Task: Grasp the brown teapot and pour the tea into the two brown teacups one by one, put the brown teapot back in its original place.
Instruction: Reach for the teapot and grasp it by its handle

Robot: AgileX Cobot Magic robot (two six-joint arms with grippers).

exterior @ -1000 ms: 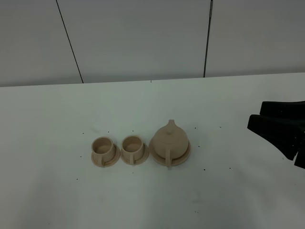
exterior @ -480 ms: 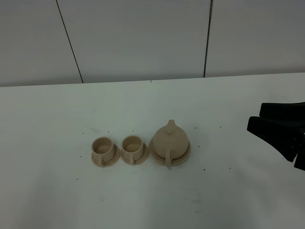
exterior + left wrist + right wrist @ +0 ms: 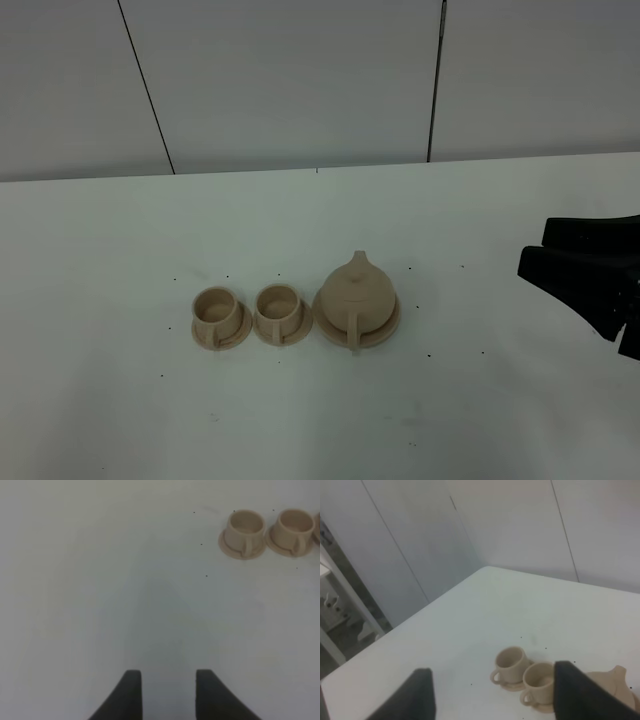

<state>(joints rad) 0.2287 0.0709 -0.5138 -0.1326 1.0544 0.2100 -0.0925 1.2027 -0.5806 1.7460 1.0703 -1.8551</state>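
Find the brown teapot [image 3: 356, 298] upright near the middle of the tabletop [image 3: 120, 420], roughly halfway between the far and near edges. Note its seating on the wide round saucer [image 3: 392, 322], lid on, spout toward the far edge and loop handle toward the near edge.

Find the two brown teacups in a row on the left-edge side of the teapot. Note the nearer teacup [image 3: 279, 303] just beside the teapot's saucer and the farther teacup [image 3: 216, 307] next along toward the left edge. Note each upright on its own small saucer, handle toward the near edge. Saucer rims very close together; contact between them not discernible.

Find the right claw [image 3: 535, 243] above the tabletop close to the right edge, well apart from the teapot. Spread wide, with nothing between the two dark fingers [image 3: 585, 280] and nothing touched. Pointed toward the tea set, with both teacups and part of the teapot in the right wrist view.

Find the left claw [image 3: 167, 680] only in the left wrist view, over bare tabletop, well apart from both teacups. Fingers parted with a clear gap, with nothing held and nothing touched. Not visible in the exterior high view.
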